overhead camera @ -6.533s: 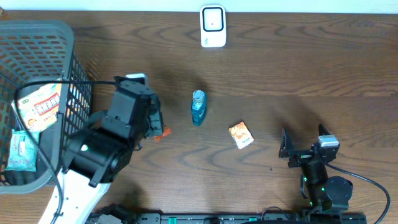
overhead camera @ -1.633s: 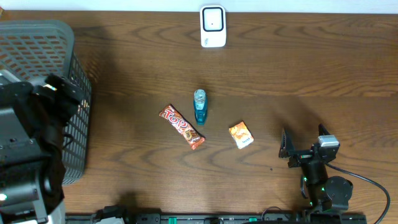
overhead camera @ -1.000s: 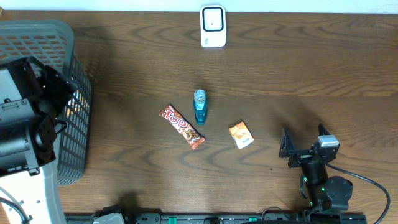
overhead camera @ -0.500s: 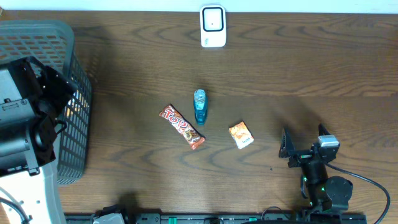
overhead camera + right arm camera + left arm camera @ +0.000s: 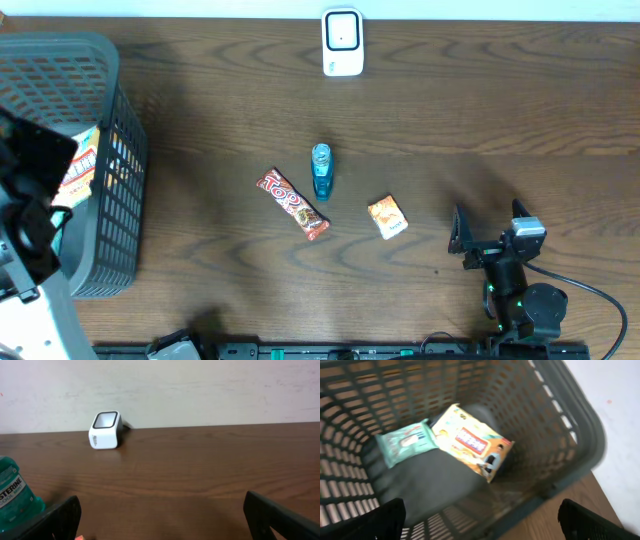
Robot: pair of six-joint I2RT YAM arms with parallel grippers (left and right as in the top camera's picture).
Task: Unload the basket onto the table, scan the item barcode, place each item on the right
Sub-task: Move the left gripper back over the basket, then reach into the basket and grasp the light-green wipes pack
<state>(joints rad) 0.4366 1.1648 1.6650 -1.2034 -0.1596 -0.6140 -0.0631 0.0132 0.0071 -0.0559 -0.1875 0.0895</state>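
Snack packet [image 5: 82, 167] now visible in basket [image 5: 60, 45]

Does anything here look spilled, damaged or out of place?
Nothing stands out. The candy bar, bottle and orange packet sit apart on the table, the scanner stands at the far edge, a green packet and a yellow packet lie in the basket. No spill or damage shows.

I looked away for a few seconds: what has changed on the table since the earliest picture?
The left fingers let go of the candy bar, now lying left of the mouthwash bottle, and drew back left over the basket, open and empty. The bottle, orange packet, scanner and right arm stayed put.
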